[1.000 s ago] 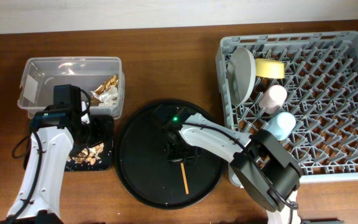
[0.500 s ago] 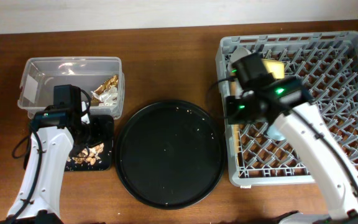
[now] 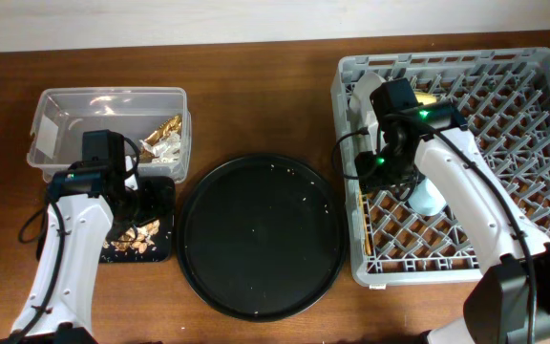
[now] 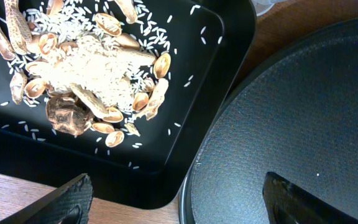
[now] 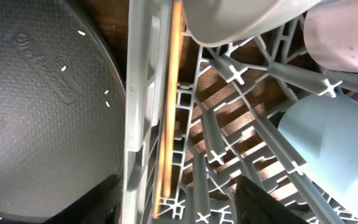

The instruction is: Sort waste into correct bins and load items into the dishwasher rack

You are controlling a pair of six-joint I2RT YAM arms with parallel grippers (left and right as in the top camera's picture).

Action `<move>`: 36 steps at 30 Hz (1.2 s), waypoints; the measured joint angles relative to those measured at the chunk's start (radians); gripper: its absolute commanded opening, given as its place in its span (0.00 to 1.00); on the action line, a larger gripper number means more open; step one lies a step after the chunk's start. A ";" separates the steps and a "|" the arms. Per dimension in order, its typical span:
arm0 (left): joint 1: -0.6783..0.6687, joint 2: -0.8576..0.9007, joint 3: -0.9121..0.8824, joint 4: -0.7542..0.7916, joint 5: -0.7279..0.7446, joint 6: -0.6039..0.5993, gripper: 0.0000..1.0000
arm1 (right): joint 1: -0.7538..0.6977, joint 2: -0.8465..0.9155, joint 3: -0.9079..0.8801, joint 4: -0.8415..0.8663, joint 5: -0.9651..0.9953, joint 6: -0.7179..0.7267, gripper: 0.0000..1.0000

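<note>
Arm on the right bends down over the left edge of the rack (image 3: 466,57), right gripper (image 3: 370,174) spread and empty. Two pale wooden chopsticks lie flat along that wall, under the plate (image 5: 241,18). Meanwhile the left gripper (image 4: 179,202) gapes, empty.

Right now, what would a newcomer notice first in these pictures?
The big grey dishwasher rack fills the right side, two wooden chopsticks along its left wall. A large round black tray sits centre; left of it, food scraps and rice heap in a shallow black tray.
</note>
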 measured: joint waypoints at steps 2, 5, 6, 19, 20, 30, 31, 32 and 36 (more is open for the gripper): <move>0.000 0.000 0.000 0.001 0.000 0.000 0.87 | -0.005 -0.007 0.000 0.000 0.000 0.001 0.60; -0.005 0.000 0.000 0.025 0.021 0.011 0.92 | -0.047 -0.063 0.000 0.015 -0.015 0.008 0.70; -0.010 0.000 0.000 0.037 0.027 0.024 0.94 | -0.072 -0.090 0.000 0.021 -0.029 0.008 0.70; -0.225 -0.019 -0.005 -0.039 0.045 0.192 0.99 | -0.249 -0.195 -0.037 -0.046 -0.225 -0.077 0.94; -0.225 -0.052 -0.020 -0.037 0.039 0.193 0.99 | -0.243 -0.229 -0.073 -0.024 -0.222 -0.076 0.99; -0.225 -0.683 -0.261 0.080 0.017 0.196 0.99 | -0.143 -0.824 -0.518 0.307 -0.164 -0.075 0.99; -0.225 -0.755 -0.273 0.080 0.018 0.196 0.99 | -0.143 -0.869 -0.539 0.307 -0.161 -0.075 0.99; -0.225 -0.814 -0.277 0.086 0.018 0.196 0.99 | -0.143 -0.908 -0.557 0.302 -0.158 -0.075 0.99; -0.225 -0.967 -0.279 0.098 0.018 0.196 0.99 | -0.143 -0.987 -0.570 0.285 -0.154 -0.075 0.99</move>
